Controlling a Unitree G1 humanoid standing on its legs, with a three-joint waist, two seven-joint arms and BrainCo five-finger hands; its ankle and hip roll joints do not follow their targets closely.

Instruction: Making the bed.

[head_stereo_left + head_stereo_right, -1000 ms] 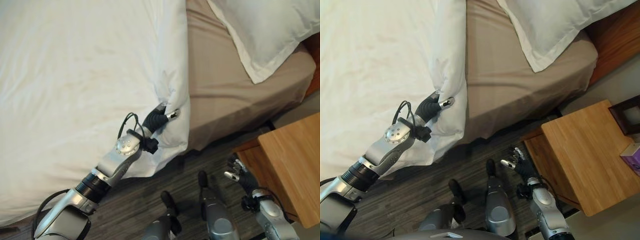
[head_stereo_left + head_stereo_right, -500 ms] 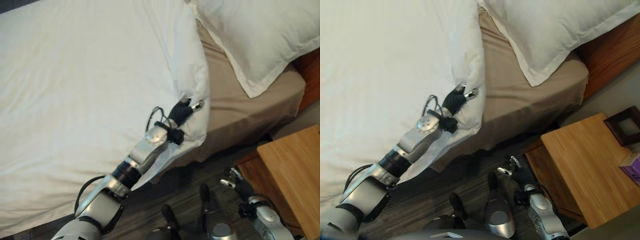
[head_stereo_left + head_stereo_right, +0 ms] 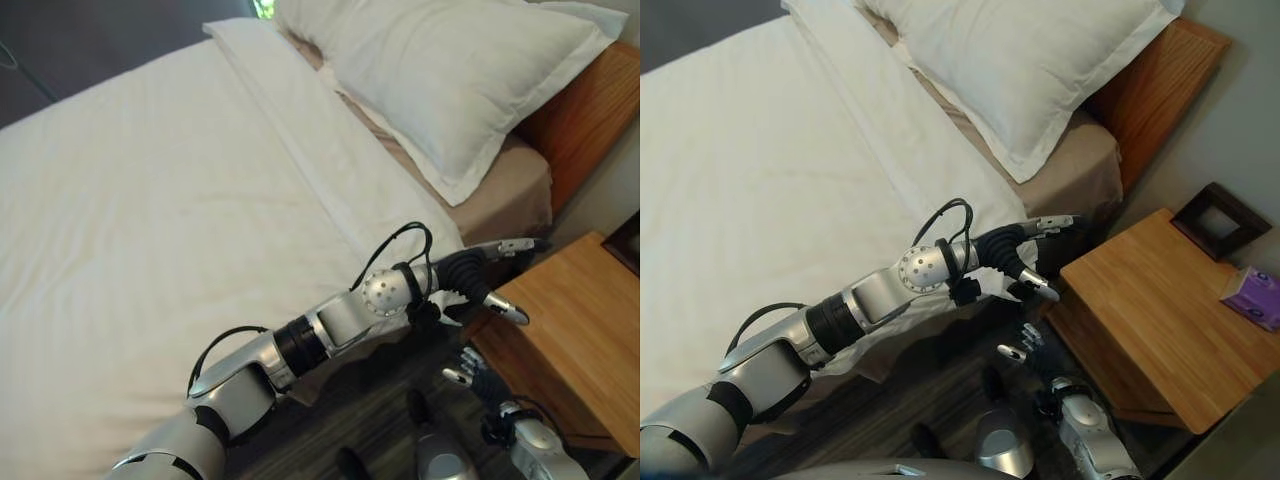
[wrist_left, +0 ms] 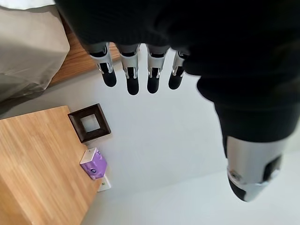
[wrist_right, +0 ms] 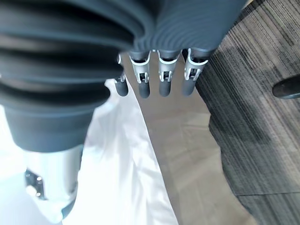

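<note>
White duvet (image 3: 170,230) spread flat over most of the bed, its folded top band running up beside the white pillow (image 3: 450,80). Pillow lying at the head end on the tan sheet (image 3: 505,190), against the wooden headboard (image 3: 590,100). Wooden nightstand (image 3: 1170,320) just beside the bed corner, carrying a dark square frame (image 3: 1218,218) and a small purple box (image 3: 1255,298) near its far edge.

Left hand (image 3: 478,278) reaching out past the duvet's near corner, above the gap between bed and nightstand; fingers (image 4: 132,77) straight and spread from the thumb, holding nothing, no cloth in the palm. Duvet corner lying just beneath the left wrist.

Right hand (image 3: 470,368) hanging low near the dark floor (image 5: 253,117) by the nightstand's front, fingers (image 5: 161,77) relaxed and straight, empty.
</note>
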